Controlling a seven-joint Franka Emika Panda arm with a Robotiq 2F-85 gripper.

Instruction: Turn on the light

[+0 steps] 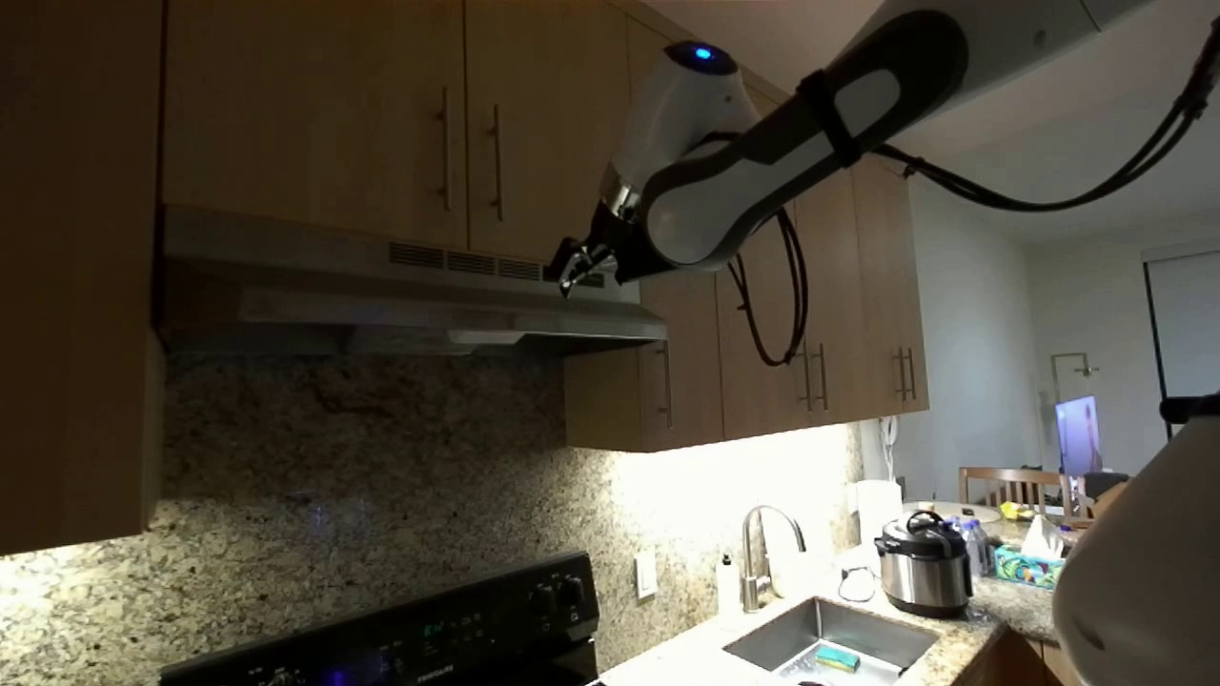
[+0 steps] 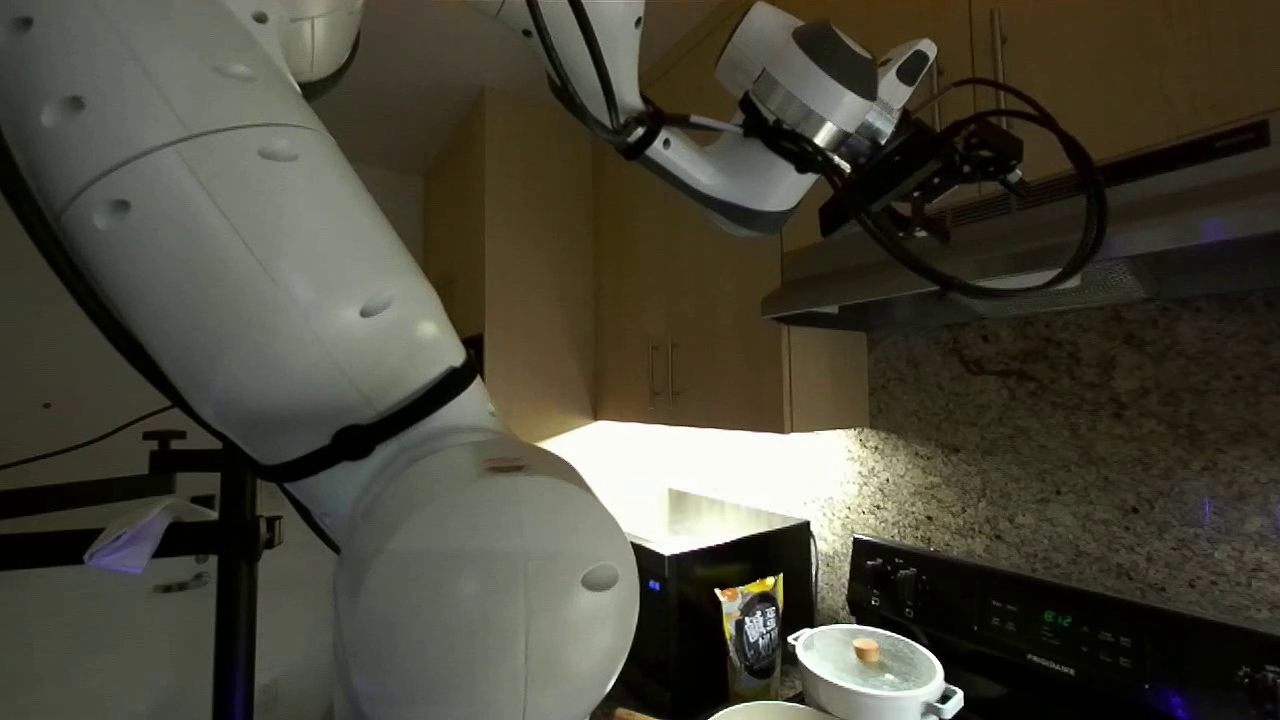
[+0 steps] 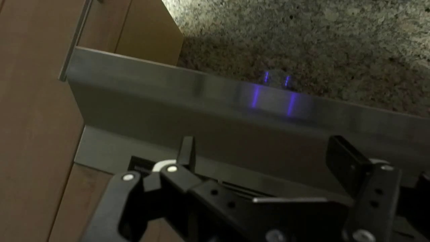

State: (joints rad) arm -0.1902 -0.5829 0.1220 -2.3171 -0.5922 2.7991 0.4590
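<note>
Two fingers of our gripper stand spread wide in the wrist view, facing the range hood; can't tell re: contact. In an ext. view we spot the pale light panel on the hood's underside, i.e. above the stove.

Wd cabs over speckled bksplash, bright nr sink.

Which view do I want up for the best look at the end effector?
The wrist view: the end effector shows up close, its two fingers plainly apart. Both exterior views show it only small and dark, so its opening is hard to judge there.
</note>
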